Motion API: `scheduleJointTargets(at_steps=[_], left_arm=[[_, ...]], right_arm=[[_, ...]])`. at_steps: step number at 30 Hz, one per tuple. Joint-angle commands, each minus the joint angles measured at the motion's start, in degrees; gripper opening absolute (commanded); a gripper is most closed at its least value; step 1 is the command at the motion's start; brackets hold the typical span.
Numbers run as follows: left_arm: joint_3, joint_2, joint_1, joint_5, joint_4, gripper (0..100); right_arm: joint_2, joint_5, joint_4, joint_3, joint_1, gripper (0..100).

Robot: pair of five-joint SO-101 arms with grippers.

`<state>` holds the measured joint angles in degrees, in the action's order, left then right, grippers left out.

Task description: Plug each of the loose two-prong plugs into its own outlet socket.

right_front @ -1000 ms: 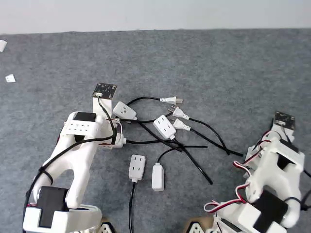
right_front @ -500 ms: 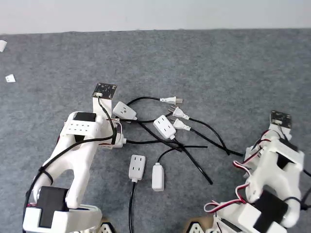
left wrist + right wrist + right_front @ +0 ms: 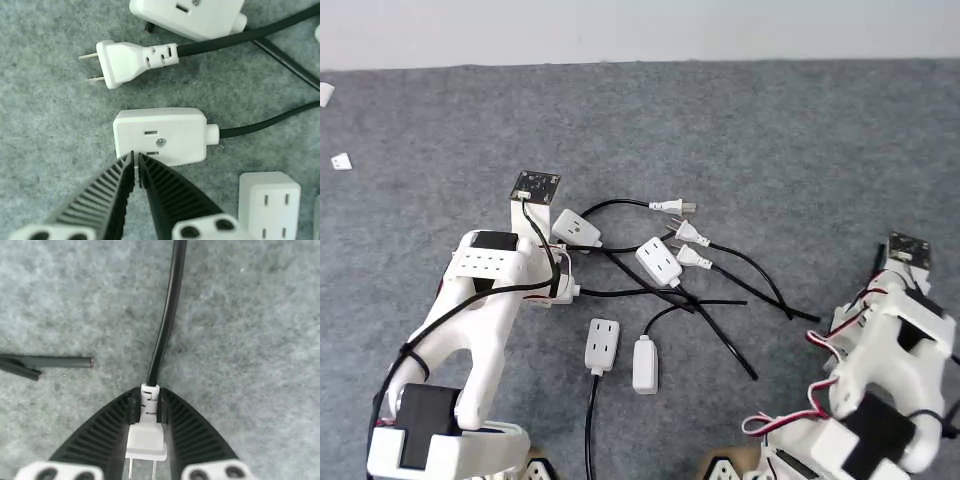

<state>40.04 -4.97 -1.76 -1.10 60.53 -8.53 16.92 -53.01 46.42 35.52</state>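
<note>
Table [image 3: 740, 130]: grey and carpet-like, strewn with black cables [image 3: 720, 300].
Left arm [image 3: 480, 320]: on the table's left side, beside a cluster of white sockets [image 3: 658, 260].
Right arm [image 3: 885, 370]: at the right edge, well apart from those sockets.
Left gripper [image 3: 135, 157]: jaws pressed together on nothing, tips at the edge of one outlet socket [image 3: 160, 136].
Right gripper [image 3: 147, 392]: clamped around a two-prong plug [image 3: 146, 437], whose cord [image 3: 167, 315] leads away across the table.
Loose plug [image 3: 127, 62]: near that outlet socket, prongs free.
</note>
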Motion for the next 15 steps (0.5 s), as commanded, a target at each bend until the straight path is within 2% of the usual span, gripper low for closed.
scheduleJointTargets(at_steps=[1, 6, 12, 15], left_arm=[[-0.31, -1.05, 0.53, 0.44, -1.58, 1], [-0.57, -1.05, 0.53, 0.44, -1.58, 1], [-0.57, -0.97, 0.53, 0.53, -1.41, 1], [-0.31, -0.53, 0.53, 2.99, -1.49, 1]], right_arm=[[-7.78, 0.00, -5.05, -5.19, -1.01, 0.8], [-22.11, -0.26, -13.93, -5.45, -7.34, 0.8], [-37.23, -6.59, -20.09, -5.54, -22.20, 0.8], [-43.12, -7.56, -21.14, -5.54, -31.34, 0.8]])
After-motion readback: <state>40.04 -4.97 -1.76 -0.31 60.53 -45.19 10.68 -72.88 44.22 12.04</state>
